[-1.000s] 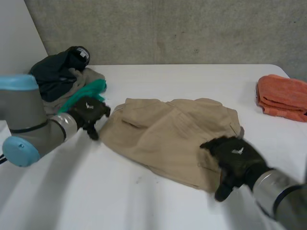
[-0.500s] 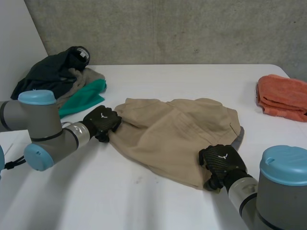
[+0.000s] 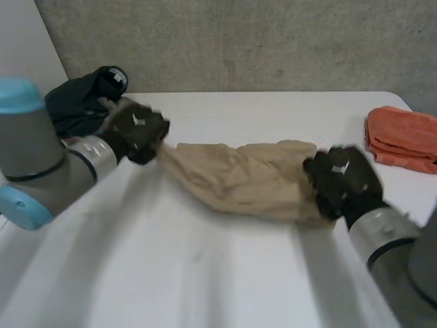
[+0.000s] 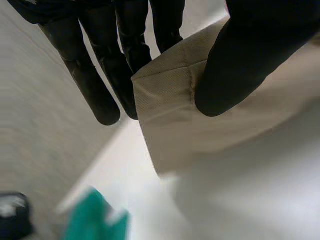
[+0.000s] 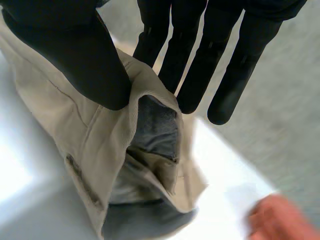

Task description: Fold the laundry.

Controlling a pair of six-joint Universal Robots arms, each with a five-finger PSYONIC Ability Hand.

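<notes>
Left robot hand (image 3: 136,131) pinches a hemmed corner at one end of the khaki pants (image 3: 239,179), thumb against fingers. Right robot hand (image 3: 341,179) pinches the opposite end, thumb over a grey-lined opening. Pants are stretched between them above mid-desk (image 3: 205,273), middle sagging low. Likely tensioning to flatten before folding. Folded orange towel (image 3: 399,140) is well clear, on the robot's right.

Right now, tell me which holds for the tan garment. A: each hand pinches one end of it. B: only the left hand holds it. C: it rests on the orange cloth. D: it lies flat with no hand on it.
A: the left hand pinches one corner of the tan garment between thumb and fingers, and the right hand pinches the opposite end likewise.
</notes>
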